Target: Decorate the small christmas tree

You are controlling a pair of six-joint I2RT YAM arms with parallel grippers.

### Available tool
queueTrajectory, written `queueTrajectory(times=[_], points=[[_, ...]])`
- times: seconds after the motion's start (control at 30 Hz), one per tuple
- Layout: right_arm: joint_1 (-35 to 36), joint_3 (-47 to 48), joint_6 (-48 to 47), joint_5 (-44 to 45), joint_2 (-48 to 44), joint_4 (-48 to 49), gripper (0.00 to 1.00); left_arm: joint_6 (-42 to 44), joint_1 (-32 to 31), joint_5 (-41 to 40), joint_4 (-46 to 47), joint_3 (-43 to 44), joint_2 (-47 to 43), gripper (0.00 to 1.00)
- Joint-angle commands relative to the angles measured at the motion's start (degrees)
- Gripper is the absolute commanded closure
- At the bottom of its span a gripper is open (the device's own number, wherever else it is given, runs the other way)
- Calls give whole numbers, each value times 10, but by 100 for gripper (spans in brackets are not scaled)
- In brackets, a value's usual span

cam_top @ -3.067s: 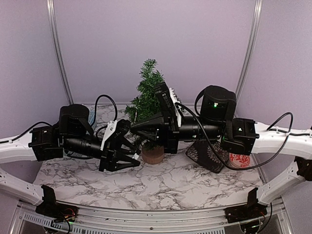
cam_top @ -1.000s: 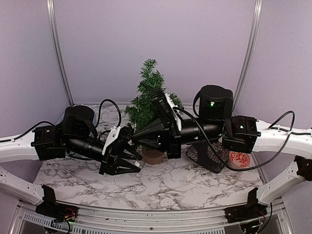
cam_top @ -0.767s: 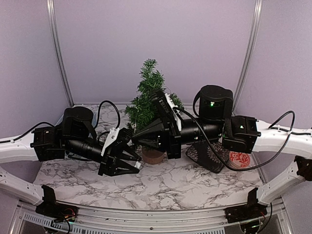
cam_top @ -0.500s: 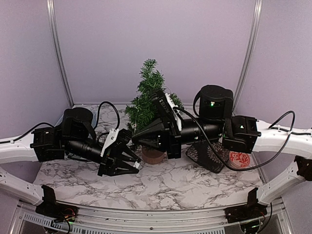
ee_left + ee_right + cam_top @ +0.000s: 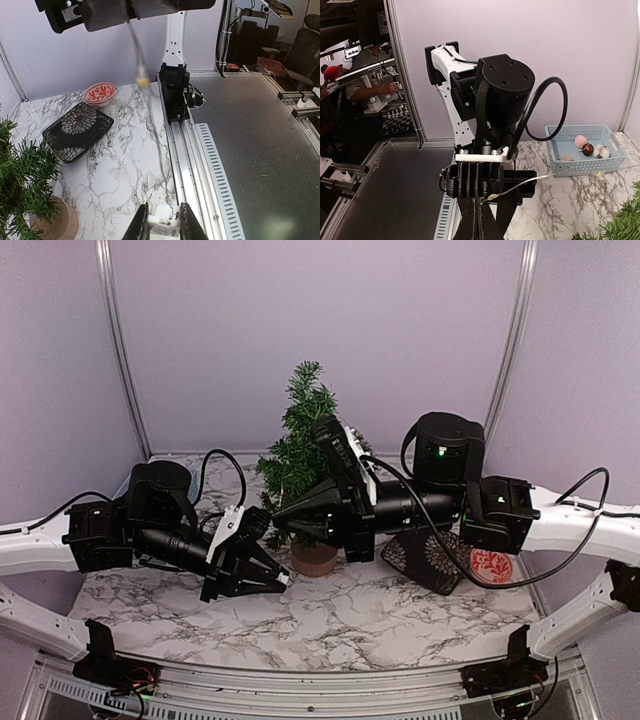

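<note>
On the tabletop [image 5: 400, 615], 12 o'clock of centre: small christmas tree [image 5: 303, 415] upright on its stump base [image 5: 315, 558]; no bulb or ornament visible on the branches.
Right claw [image 5: 480, 210]: pressed together on the light string [image 5: 159, 150], level with the lower branches, about 10 o'clock of the stump base in the overhead view.
Left claw [image 5: 164, 216]: low, at 8 o'clock of the stump base; fingers [image 5: 144, 222] sit tight against the string's white end piece, pinching it as far as the wrist view shows.
Light string: thin wire with a yellow bulb [image 5: 142, 80], spanning the two claws; a further length trails toward 3 o'clock in the right wrist view, its end out of sight.
Blue basket [image 5: 585, 167]: holds a pink pompom [image 5: 581, 141], a dark red ball [image 5: 590, 148] and white tufts [image 5: 603, 150].
Plate [image 5: 75, 132] and red bowl [image 5: 100, 92]: 3 o'clock of the stump base, apart from the work.
Step in hand (judged): stretching the string between the claws, ready to lay it on the tree.
Method advised: hold both pinches firm. Have the wire lightly taut, not strained. Lift the span above the lower branches, then carry one end round the tree so the wire settles into the bristles. Move slowly, since a snagged wire could tip so light a tree.
Progress (judged): early.
</note>
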Motion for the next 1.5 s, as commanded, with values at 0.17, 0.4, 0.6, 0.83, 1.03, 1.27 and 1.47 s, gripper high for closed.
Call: queueTrajectory(times=[0.17, 0.4, 0.6, 0.83, 1.03, 1.27, 1.47], points=[[3, 9, -5, 16, -29, 35, 100, 2, -4, -1, -21, -3, 7, 72], [3, 10, -6, 17, -28, 33, 100, 7, -4, -4, -21, -2, 12, 71], [3, 10, -7, 14, -26, 32, 100, 5, -4, -3, -21, 5, 10, 68], [3, 13, -8, 9, -22, 33, 100, -2, -4, -13, -18, 12, 6, 58], [3, 16, -7, 1, -18, 31, 100, 0, -3, -27, -12, 11, 0, 58], [3, 19, -5, -10, -13, 28, 100, 4, -4, -12, -11, 26, 0, 59], [3, 22, -6, -13, -9, 25, 100, 5, -4, -1, -11, 39, 9, 61]])
